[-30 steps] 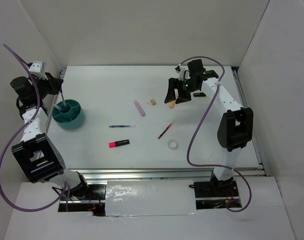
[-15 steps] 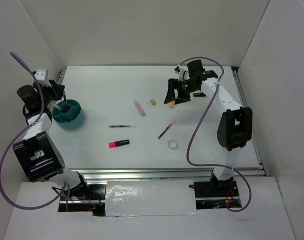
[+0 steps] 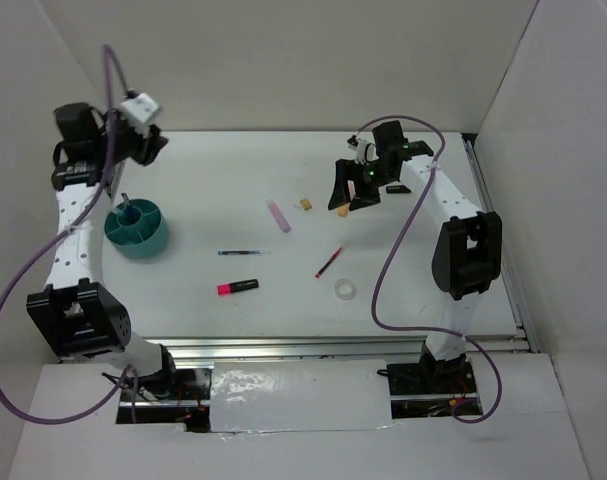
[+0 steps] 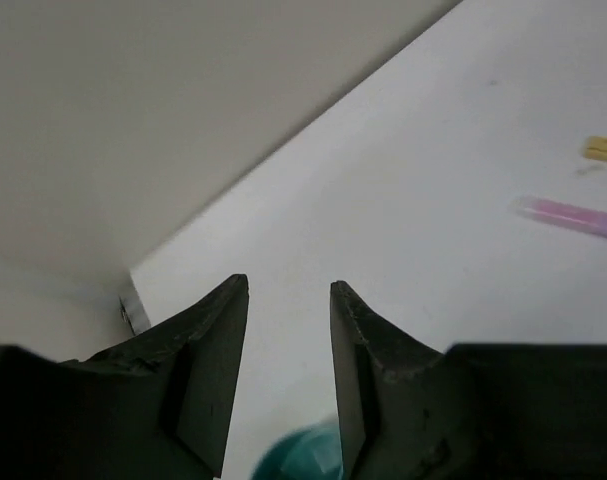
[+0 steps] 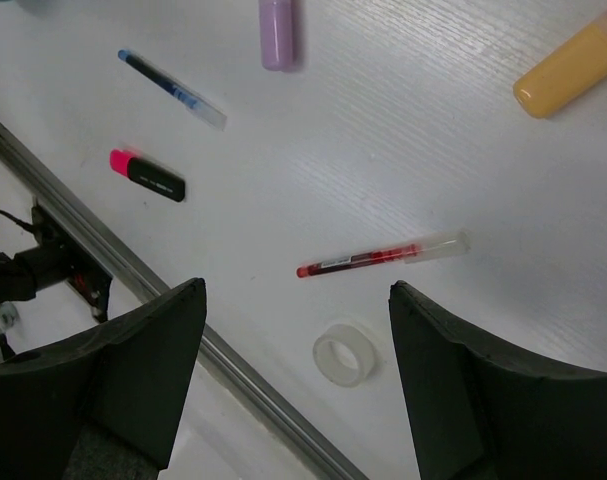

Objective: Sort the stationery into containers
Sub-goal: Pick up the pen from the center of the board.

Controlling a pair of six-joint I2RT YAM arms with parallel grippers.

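My left gripper (image 4: 288, 287) hangs empty, fingers slightly apart, raised near the teal cup (image 3: 136, 230). My right gripper (image 5: 295, 290) is spread wide beside the orange marker (image 5: 568, 72). Next, I judge, it must drop and pinch that 1 marker.

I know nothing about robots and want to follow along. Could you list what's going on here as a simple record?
Cup: teal, at the left
Loose items: blue pen, red pen, pink marker, lilac marker, orange marker, eraser, tape ring
Left gripper: open, empty, high up past the cup
Right gripper: open, empty, near the orange marker
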